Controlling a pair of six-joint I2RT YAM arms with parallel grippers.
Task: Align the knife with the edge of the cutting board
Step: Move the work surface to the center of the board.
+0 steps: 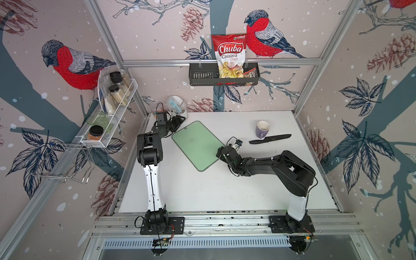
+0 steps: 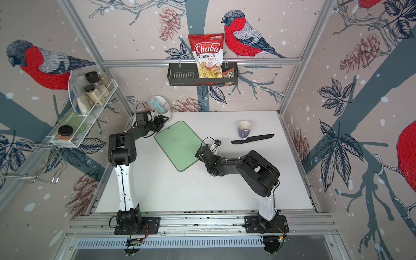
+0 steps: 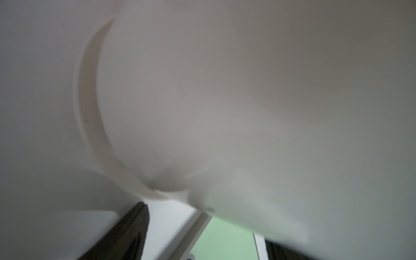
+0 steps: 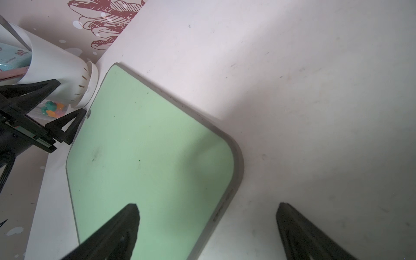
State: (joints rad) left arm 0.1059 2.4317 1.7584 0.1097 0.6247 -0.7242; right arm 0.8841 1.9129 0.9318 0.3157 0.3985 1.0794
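**Knife Apart by the Mug, Both Grippers at the Board**

Flat on the white table [image 1: 213,191], just in front of the purple mug [image 1: 262,129]: the black knife [image 1: 270,139], lengthwise roughly across the table in both top views. Well apart from the pale-green cutting board [image 1: 198,146], which sits diagonally near the table's middle. No contact between knife and either gripper; nearer to the right one, off to its right and a little farther back.

Right gripper [image 4: 208,208] spread wide and holding nothing, low over the board's near short edge near a rounded corner, with one of its fingers [image 4: 126,225] above the green surface and its mate above bare table. Right arm rising from its front base, then folded at the elbow, forearm stretched low and leftward toward the board.

Left gripper [image 4: 72,96] with jaws partly apart, nothing seen between them, at the board's far short edge by the small hole, just beside the white utensil holder [image 4: 56,67]. Left arm upright from its base, elbow bent, forearm reaching back and rightward.
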